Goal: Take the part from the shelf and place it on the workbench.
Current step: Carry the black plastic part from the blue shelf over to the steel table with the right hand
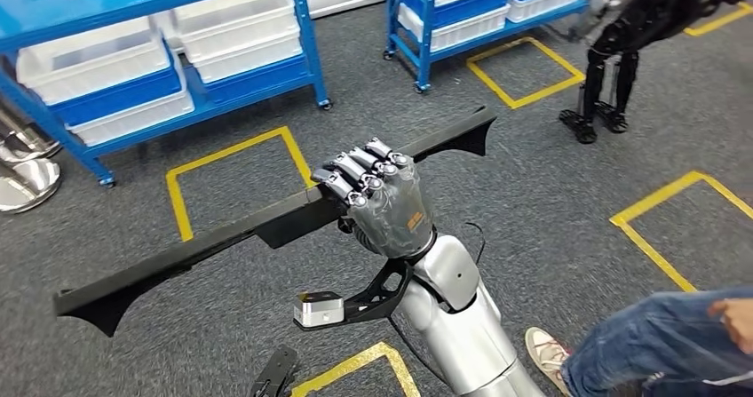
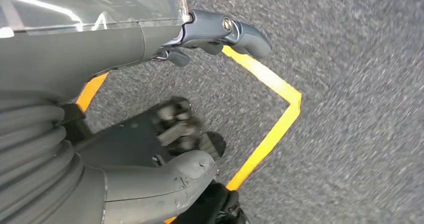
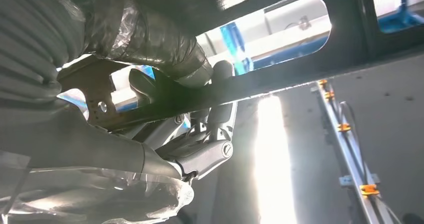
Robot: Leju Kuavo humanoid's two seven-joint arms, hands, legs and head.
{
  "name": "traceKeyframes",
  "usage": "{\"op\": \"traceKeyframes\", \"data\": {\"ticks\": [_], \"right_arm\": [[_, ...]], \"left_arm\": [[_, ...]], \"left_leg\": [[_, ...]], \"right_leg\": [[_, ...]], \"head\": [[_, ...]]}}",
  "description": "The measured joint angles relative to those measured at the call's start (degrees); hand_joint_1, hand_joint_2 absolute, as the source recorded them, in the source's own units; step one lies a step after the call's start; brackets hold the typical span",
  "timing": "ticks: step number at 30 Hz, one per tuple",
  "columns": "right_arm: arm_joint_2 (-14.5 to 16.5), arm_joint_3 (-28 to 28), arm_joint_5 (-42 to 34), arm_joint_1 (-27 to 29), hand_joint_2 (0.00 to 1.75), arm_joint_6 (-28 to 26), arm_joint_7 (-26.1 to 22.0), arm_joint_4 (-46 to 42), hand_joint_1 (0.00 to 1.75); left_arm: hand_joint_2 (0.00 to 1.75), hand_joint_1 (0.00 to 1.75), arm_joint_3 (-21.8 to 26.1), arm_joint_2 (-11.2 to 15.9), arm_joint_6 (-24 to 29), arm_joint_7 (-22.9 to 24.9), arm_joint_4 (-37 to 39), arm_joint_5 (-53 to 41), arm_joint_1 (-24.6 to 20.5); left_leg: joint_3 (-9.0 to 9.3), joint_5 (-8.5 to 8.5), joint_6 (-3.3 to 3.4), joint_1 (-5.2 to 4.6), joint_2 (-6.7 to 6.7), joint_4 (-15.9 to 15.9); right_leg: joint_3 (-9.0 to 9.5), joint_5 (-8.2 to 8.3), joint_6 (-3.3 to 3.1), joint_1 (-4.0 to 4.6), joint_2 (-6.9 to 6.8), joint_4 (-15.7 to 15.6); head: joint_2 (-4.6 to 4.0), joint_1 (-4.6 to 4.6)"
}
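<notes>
- Part (image 1: 222, 237): long flat black bar with flared, pointed ends, held up in the air over grey carpet, running diagonally from near-left to far-right in the head view.
- Right hand (image 1: 377, 197) grasps the part near its middle, fingers (image 1: 355, 168) wrapped over its top edge, back of the hand toward the camera.
- Right wrist view: thumb and grey fingers (image 3: 210, 134) clamp round the part (image 3: 300, 68), seen from below against bright light; a long oval cutout in the part shows blue shelving through it.
- Left hand (image 2: 150, 149) hangs over the carpet, holding nothing. Fingers (image 2: 177, 126) look curled in toward the palm, but the hand is open, not clenched.
- Yellow tape corner (image 2: 287, 108) on the floor just beyond the left hand.
- Silver right forearm (image 1: 462, 326) rises from the bottom edge, with a small camera module (image 1: 318, 309) on a black bracket just beside the wrist.
- Blue shelf racks (image 1: 178, 42) with white bins (image 1: 89, 59) stand at the far left; a second rack (image 1: 462, 15) at the far centre. Part is well apart from both.
- Yellow tape squares (image 1: 231, 175) mark the carpet between rack and part.
- Another dark humanoid robot (image 1: 622, 51) stands at the far right.
- Person's leg in jeans (image 1: 657, 344) and a light shoe (image 1: 546, 353) at the near right, close to the robot's right arm.
</notes>
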Motion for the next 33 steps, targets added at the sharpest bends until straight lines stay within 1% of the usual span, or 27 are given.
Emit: {"op": "traceKeyframes", "data": {"ticks": [1,2,3,4,5,6,7,8,9,10,11,12,14,15,16,17,18,20,22,23,25,27,29,30,31,32,33], "right_arm": [[-0.01,0.04,0.05,0.04,1.75,0.0,0.0,0.01,1.75],[-0.01,0.06,0.09,0.06,1.75,0.0,0.0,0.01,1.75],[-0.01,0.06,0.1,0.06,1.75,0.0,0.01,0.01,1.75],[-0.01,0.07,0.11,0.04,1.75,0.0,0.01,0.01,1.75],[-0.01,0.07,0.12,0.0,1.75,0.0,0.02,0.01,1.75],[-0.01,0.08,0.16,-0.03,1.75,0.0,0.02,0.01,1.75],[-0.01,0.09,0.21,-0.05,1.75,0.0,0.02,0.01,1.75],[-0.01,0.1,0.25,-0.05,1.75,0.0,0.02,0.0,1.75],[-0.02,0.11,0.27,-0.05,1.75,-0.01,0.02,-0.02,1.75],[-0.04,0.11,0.2,-0.02,1.75,-0.01,0.01,-0.05,1.75],[-0.1,0.11,0.09,-0.07,1.75,-0.02,-0.01,-0.11,1.75],[-0.16,0.11,-0.05,-0.19,1.75,-0.02,-0.02,-0.16,1.75],[-0.32,0.11,-0.25,-0.45,1.75,-0.02,0.06,-0.2,1.75],[-0.42,0.11,-0.28,-0.52,1.75,-0.02,0.16,-0.18,1.75],[-0.57,0.11,-0.28,-0.52,1.75,-0.02,0.29,-0.16,1.75],[-0.75,0.12,-0.28,-0.5,1.75,-0.02,0.44,-0.14,1.75],[-0.91,0.13,-0.28,-0.51,1.75,-0.02,0.55,-0.14,1.75],[-1.15,0.16,-0.28,-0.62,1.75,-0.02,0.72,-0.14,1.75],[-1.27,0.34,-0.27,-0.78,1.75,-0.02,0.88,-0.15,1.75],[-1.33,0.46,-0.27,-0.86,1.75,-0.02,0.99,-0.16,1.75],[-1.43,0.66,-0.26,-0.97,1.75,-0.02,1.14,-0.16,1.75],[-1.49,0.88,-0.27,-1.22,1.75,-0.02,1.28,-0.16,1.75],[-1.51,1.37,-0.31,-1.62,1.75,-0.01,1.5,-0.13,1.75],[-1.52,1.63,-0.33,-1.77,1.75,0.0,1.6,-0.11,1.75],[-1.56,1.87,-0.36,-1.85,1.75,0.0,1.66,-0.08,1.75],[-1.63,2.04,-0.38,-1.86,1.75,0.0,1.69,-0.05,1.75],[-1.69,2.17,-0.39,-1.87,1.75,0.0,1.7,-0.02,1.75]], "left_arm": [[1.75,0.0,0.01,0.01,-0.01,0.02,0.0,-0.01,0.1],[1.75,0.0,0.0,0.02,-0.01,0.04,0.0,-0.01,0.15],[1.75,0.0,-0.01,0.02,-0.01,0.06,0.0,-0.02,0.15],[1.75,0.0,-0.01,0.02,-0.01,0.07,0.0,-0.03,0.13],[1.75,0.0,-0.02,0.03,-0.01,0.07,0.0,-0.04,0.09],[1.75,0.0,-0.02,0.05,-0.01,0.08,0.0,-0.05,0.04],[1.75,0.0,-0.02,0.07,-0.01,0.1,0.0,-0.05,0.01],[1.75,0.0,-0.02,0.08,-0.01,0.12,0.0,-0.05,-0.02],[1.75,0.0,-0.03,0.07,-0.01,0.14,0.0,-0.05,-0.05],[1.75,0.0,-0.06,0.02,-0.01,0.15,0.0,-0.07,-0.09],[1.75,0.0,-0.09,-0.04,-0.01,0.13,0.0,-0.1,-0.17],[1.75,0.0,-0.13,-0.1,-0.02,0.1,0.0,-0.12,-0.23],[1.75,0.0,-0.16,-0.14,-0.05,0.09,0.0,-0.16,-0.19],[1.75,0.0,-0.16,-0.12,-0.07,0.11,0.0,-0.16,-0.11],[1.75,0.0,-0.17,-0.1,-0.09,0.13,0.0,-0.16,-0.04],[1.75,0.0,-0.19,-0.09,-0.09,0.14,0.0,-0.16,-0.02],[1.75,0.0,-0.24,-0.09,-0.1,0.14,0.0,-0.16,-0.05],[1.75,0.0,-0.39,-0.11,-0.13,0.14,-0.01,-0.19,-0.15],[1.75,0.0,-0.48,-0.11,-0.16,0.14,-0.01,-0.22,-0.28],[1.75,0.0,-0.5,-0.11,-0.16,0.14,-0.01,-0.23,-0.35],[1.75,0.0,-0.55,-0.19,-0.16,0.14,0.0,-0.25,-0.49],[1.75,0.0,-0.58,-0.28,-0.17,0.09,0.0,-0.24,-0.62],[1.75,0.0,-0.58,-0.32,-0.18,0.03,0.0,-0.2,-0.58],[1.75,0.0,-0.58,-0.32,-0.18,0.02,0.0,-0.18,-0.48],[1.75,0.0,-0.58,-0.32,-0.18,0.01,0.0,-0.16,-0.38],[1.75,0.0,-0.58,-0.31,-0.18,0.01,0.0,-0.16,-0.32],[1.75,0.0,-0.58,-0.31,-0.18,0.01,0.0,-0.16,-0.31]], "left_leg": [[-1.01,-0.21,0.13,-0.01,-0.17,1.92],[-1.01,0.68,0.38,-0.03,-0.32,1.7],[0.12,2.52,0.73,-0.08,-0.64,-0.79],[2.0,4.73,1.15,-0.18,-1.44,-4.71],[3.88,6.37,1.61,-0.26,-2.74,-8.69],[5.34,7.39,1.95,-0.36,-3.82,-11.82],[6.14,7.72,2.19,-0.49,-4.61,-13.62],[6.42,7.59,2.36,-0.59,-4.75,-14.28],[6.61,7.79,2.48,-0.67,-4.19,-14.71],[6.89,8.19,2.59,-0.57,-3.48,-15.3],[7.22,8.65,2.77,-0.46,-2.79,-16.08],[7.46,9.12,2.93,-0.37,-2.02,-16.85],[7.51,9.49,3.12,-0.41,-0.54,-17.43],[7.37,9.48,3.11,-0.45,0.32,-17.34],[7.23,9.4,3.05,-0.43,1.13,-17.17],[7.11,9.27,2.94,-0.37,1.94,-16.97],[7.0,9.09,2.74,-0.27,2.66,-16.69],[6.82,8.45,2.11,-0.12,3.93,-15.8],[6.65,7.74,1.34,-0.23,4.83,-14.81],[6.64,7.59,0.97,-0.3,5.21,-14.61],[6.76,7.37,0.44,-0.14,5.83,-14.49],[6.14,5.77,0.0,0.14,4.28,-12.71],[3.48,2.26,-0.18,0.28,1.49,-6.59],[1.56,0.6,-0.08,0.23,0.66,-2.59],[-0.07,-0.32,0.14,0.11,0.2,0.59],[-0.97,-0.19,0.54,-0.09,-0.08,2.03],[-0.79,1.1,1.12,-0.4,-0.41,1.11]], "right_leg": [[-0.11,0.09,-0.07,0.13,0.82,0.03],[-0.17,0.16,-0.09,0.24,1.65,0.07],[-0.17,0.23,-0.08,0.31,2.46,0.11],[-0.13,0.29,-0.02,0.33,3.22,0.14],[-0.15,0.37,0.11,0.37,3.89,0.2],[-0.25,0.48,0.31,0.3,4.54,0.24],[-0.41,0.63,0.58,0.16,5.12,0.21],[-0.58,0.82,0.93,0.02,5.7,0.11],[-0.69,1.06,1.33,-0.13,6.3,-0.13],[-0.76,1.14,1.61,-0.15,6.28,-0.19],[-1.02,0.76,1.84,0.02,5.34,0.2],[-1.74,-0.34,2.02,0.21,3.86,1.61],[-4.57,-4.03,2.31,0.34,0.59,7.6],[-6.19,-5.63,2.52,0.21,-0.15,11.06],[-7.22,-6.34,2.73,0.01,-0.54,13.36],[-7.3,-6.02,2.97,-0.2,-0.85,13.8],[-6.25,-4.78,3.21,-0.42,-1.21,12.11],[-2.24,-1.88,3.53,-0.57,-2.94,5.3],[0.02,-0.84,2.87,-0.38,-3.93,1.12],[0.0,-1.04,2.28,-0.14,-3.78,0.9],[-0.23,-0.83,1.3,-0.13,-2.55,0.84],[-0.31,-0.61,0.6,-0.26,-1.51,0.76],[-0.42,-0.43,0.13,-0.16,-0.35,0.73],[-0.48,-0.35,-0.04,0.02,0.37,0.73],[-0.53,-0.28,-0.17,0.25,1.13,0.73],[-0.56,-0.21,-0.29,0.5,1.92,0.73],[-0.56,-0.14,-0.41,0.71,2.75,0.73]], "head": [[0.0,0.0],[0.0,0.0],[0.0,0.0],[0.0,0.0],[0.0,0.01],[0.0,0.01],[0.0,0.01],[0.0,0.01],[0.0,0.01],[0.0,0.02],[0.0,0.04],[0.0,0.05],[0.0,0.09],[0.0,0.08],[0.0,0.1],[0.0,0.09],[0.0,0.1],[0.0,0.1],[0.0,0.08],[0.0,0.08],[0.0,0.07],[0.0,0.06],[0.0,0.06],[0.0,0.05],[0.0,0.06],[0.0,0.06],[0.0,0.06]]}}
